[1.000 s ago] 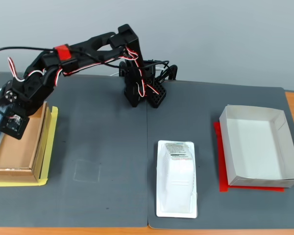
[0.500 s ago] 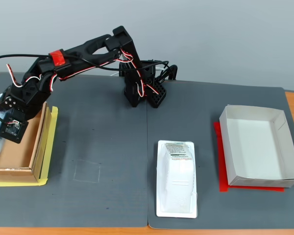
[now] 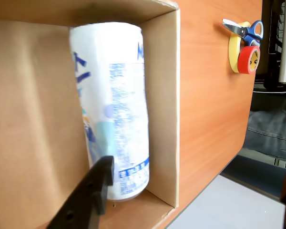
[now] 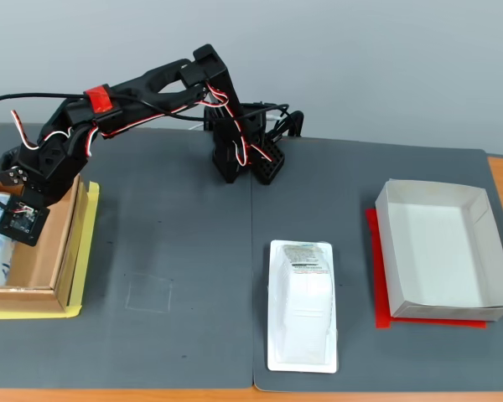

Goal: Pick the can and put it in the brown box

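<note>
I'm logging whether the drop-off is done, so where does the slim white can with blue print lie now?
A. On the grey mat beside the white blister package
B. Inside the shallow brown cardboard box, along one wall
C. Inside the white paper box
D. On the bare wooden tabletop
B: in the wrist view the slim white can with blue print lies on the floor of the shallow brown cardboard box, against its wall.

The black arm (image 4: 142, 88) reaches from its base (image 4: 239, 151) near the back of the table far out to the left of the fixed view — upper link raised, forearm sloping down, wrist bent low. Red and white wires trail along it. In the wrist view only one dark finger (image 3: 88, 193) shows — whether the jaws are apart cannot be told.
</note>
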`<control>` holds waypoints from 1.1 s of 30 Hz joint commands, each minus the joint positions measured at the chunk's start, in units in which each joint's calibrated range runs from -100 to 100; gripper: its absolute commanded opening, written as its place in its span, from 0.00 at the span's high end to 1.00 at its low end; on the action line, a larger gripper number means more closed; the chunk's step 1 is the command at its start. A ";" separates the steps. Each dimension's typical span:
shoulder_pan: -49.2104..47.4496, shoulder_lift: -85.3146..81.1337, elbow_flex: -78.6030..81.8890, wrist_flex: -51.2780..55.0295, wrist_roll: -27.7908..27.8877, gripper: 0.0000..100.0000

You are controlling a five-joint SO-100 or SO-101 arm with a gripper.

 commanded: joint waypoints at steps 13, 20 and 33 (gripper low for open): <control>-8.22 -18.81 14.04 -0.07 -0.29 0.99; -14.88 -33.98 26.35 -0.07 -11.70 0.99; -31.29 -60.92 45.71 -0.07 -24.83 0.99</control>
